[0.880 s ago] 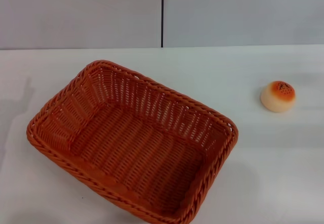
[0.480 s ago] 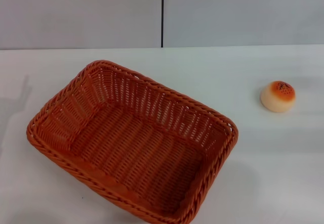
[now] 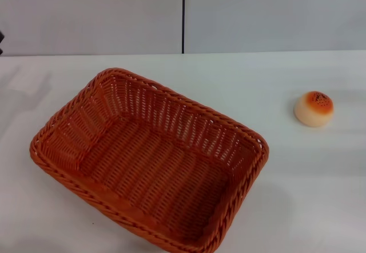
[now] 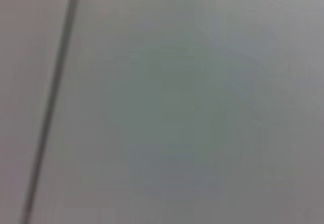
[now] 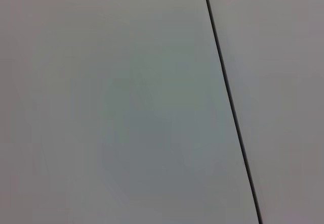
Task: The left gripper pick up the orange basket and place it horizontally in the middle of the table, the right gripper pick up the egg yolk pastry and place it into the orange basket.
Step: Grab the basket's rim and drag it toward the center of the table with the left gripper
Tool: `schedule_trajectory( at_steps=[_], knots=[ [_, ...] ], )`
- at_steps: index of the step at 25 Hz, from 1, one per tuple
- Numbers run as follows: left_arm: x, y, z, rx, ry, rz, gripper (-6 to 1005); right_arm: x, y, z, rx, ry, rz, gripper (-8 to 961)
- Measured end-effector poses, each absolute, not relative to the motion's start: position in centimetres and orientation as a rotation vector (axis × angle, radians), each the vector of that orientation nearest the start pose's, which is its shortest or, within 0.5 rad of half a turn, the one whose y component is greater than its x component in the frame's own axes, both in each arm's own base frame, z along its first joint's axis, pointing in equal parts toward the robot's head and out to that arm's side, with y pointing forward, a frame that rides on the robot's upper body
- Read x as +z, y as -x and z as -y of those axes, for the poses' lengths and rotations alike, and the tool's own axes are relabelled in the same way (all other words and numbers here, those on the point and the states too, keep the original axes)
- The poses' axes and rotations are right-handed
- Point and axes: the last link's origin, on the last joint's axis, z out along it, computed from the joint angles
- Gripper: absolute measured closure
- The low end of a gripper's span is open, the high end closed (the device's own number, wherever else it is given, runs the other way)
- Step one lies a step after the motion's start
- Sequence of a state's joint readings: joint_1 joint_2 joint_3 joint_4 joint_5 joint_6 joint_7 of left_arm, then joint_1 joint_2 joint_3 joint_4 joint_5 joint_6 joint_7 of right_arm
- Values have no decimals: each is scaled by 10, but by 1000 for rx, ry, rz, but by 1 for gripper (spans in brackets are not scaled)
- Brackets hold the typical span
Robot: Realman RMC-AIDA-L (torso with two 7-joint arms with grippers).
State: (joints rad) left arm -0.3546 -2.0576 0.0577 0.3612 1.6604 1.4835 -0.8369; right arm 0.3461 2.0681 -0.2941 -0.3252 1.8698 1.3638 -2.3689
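- At the far left edge of the head view there is a small dark bit. It is too small to tell what it is.
- Soft grey shadows lie on the far left part of the table, beside the basket.
- The big orange woven basket with a braided rim and sloping slatted sides sits on the left and middle of the plain white flat table.
- The basket is turned at a slant. One corner points far and left, and one corner points near and right.
- The near rim of the basket runs off the bottom edge of the head view.
- The basket stands flat with its open side up, so its woven floor shows.
- Behind the table is a plain grey wall with a thin dark line running straight up near the middle.
- The small round cream-white egg yolk pastry with an orange-brown top and dark specks sits on the table on the right side.
- The pastry is well apart from the basket, and nothing touches it.
- Both wrist views show only the grey wall and a thin dark line.
- I cannot see the left gripper or the right gripper, so I cannot tell how their jaws stand.
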Motion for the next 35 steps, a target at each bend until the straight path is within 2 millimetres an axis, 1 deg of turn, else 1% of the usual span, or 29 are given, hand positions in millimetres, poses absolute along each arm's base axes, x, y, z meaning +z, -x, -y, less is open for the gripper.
schedule_trajectory(
  at_steps=[1,2,3,5,6,9,10,11,12,13,14,15,16,17,18,20,21,23,25,26,27,28,30,31,35],
  knots=[
    [86,358,-303,-896,1806,604,159,81,-365,-309,910,1551,-589,379],
    [86,358,-303,-896,1806,604,160,81,-365,-309,910,1551,-589,379],
    [93,353,-309,-887,1847,622,160,81,-364,-312,905,1561,-587,379],
    [107,340,-320,-860,1931,644,160,80,-363,-313,904,1567,-586,380],
    [120,328,-326,-820,1991,661,160,79,-364,-312,901,1573,-589,380],
    [120,328,-326,-820,1991,661,160,76,-364,-310,906,1571,-599,380],
    [133,318,-328,-751,2040,652,160,75,-364,-309,912,1569,-606,380],
    [165,297,-328,-547,2100,619,161,73,-365,-307,930,1565,-628,380],
    [165,297,-328,-547,2100,619,161,72,-365,-306,939,1560,-642,380],
    [179,289,-325,-447,2117,625,161,70,-365,-305,948,1552,-654,380],
    [187,284,-324,-387,2129,630,161,68,-366,-304,959,1541,-668,380],
    [187,284,-324,-387,2129,630,161,66,-366,-303,971,1530,-680,380],
    [197,274,-319,-275,2165,655,161,65,-366,-303,979,1524,-687,380],
    [197,274,-319,-275,2165,655,163,65,-366,-303,979,1524,-687,380],
    [201,268,-317,-209,2184,663,165,62,-364,-304,992,1518,-700,380],
    [202,258,-311,-93,2225,683,170,60,-364,-305,995,1517,-708,380],
    [199,250,-304,19,2270,710,172,58,-363,-306,1002,1515,-717,380],
    [198,248,-302,51,2283,716,175,57,-362,-308,1008,1511,-721,380],
    [192,241,-296,129,2333,744,177,57,-362,-308,1010,1510,-722,380],
    [185,235,-292,193,2374,767,178,56,-361,-309,1014,1511,-725,380],
    [185,235,-292,193,2374,767,179,56,-361,-309,1014,1511,-725,380],
    [179,231,-290,236,2390,783,181,54,-360,-310,1015,1512,-732,380],
    [177,229,-290,243,2392,787,183,53,-360,-311,1013,1512,-736,380],
    [173,224,-291,250,2400,800,184,52,-360,-312,1010,1512,-742,380],
    [165,218,-293,255,2420,818,190,51,-360,-312,1008,1511,-746,379]
  ],
)
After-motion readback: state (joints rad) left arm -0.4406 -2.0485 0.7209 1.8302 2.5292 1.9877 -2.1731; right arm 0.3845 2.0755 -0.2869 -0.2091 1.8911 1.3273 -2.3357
